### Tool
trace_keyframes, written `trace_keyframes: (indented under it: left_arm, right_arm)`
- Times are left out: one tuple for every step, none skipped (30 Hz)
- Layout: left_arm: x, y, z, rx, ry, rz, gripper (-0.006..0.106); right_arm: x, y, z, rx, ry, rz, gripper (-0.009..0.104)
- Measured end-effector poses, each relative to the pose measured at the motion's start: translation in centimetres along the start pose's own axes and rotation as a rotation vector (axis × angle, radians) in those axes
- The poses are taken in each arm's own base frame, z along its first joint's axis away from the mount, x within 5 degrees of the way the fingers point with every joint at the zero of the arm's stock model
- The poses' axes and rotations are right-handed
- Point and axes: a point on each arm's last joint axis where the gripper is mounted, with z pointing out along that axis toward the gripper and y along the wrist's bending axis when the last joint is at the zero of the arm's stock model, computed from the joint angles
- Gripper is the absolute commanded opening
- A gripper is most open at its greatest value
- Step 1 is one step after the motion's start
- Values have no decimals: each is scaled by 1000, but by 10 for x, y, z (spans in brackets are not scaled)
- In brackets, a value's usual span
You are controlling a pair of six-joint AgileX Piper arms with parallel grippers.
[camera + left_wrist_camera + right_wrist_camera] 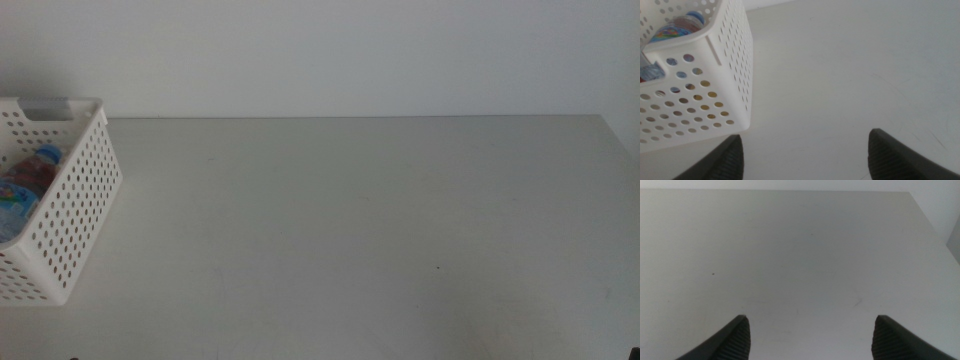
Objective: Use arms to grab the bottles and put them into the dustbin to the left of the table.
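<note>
Left: the bin (75,205), a white perforated basket, stands on the desk (380,230) at its left edge. A blue-capped bottle (42,160) lies inside, with other bottles only partly visible through the holes; none stands on the desk. Judged light, smooth and easily dented, such bottles are best taken across the mid-body. Left gripper (805,155) hangs just beside the bin, jaws wide apart, empty. Right: the right gripper (810,337) hangs over bare desk, jaws likewise apart.
</note>
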Motion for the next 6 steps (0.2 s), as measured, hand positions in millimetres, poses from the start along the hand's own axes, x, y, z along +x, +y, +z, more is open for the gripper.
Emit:
trace_keyframes:
  left_arm:
    - [0, 0, 0, 0, 0, 0, 82]
    - [0, 0, 0, 0, 0, 0, 82]
    - [0, 0, 0, 0, 0, 0, 82]
    - [0, 0, 0, 0, 0, 0, 82]
    - [0, 0, 0, 0, 0, 0, 82]
    - [0, 0, 0, 0, 0, 0, 82]
  right_arm:
    - [1, 0, 0, 4, 10, -5, 62]
    - [2, -1, 0, 7, 20, -7, 62]
    - [2, -1, 0, 10, 27, -8, 62]
    - [3, -1, 0, 12, 32, -10, 62]
    - [3, -1, 0, 12, 32, -12, 62]
    - [3, -1, 0, 13, 32, -14, 62]
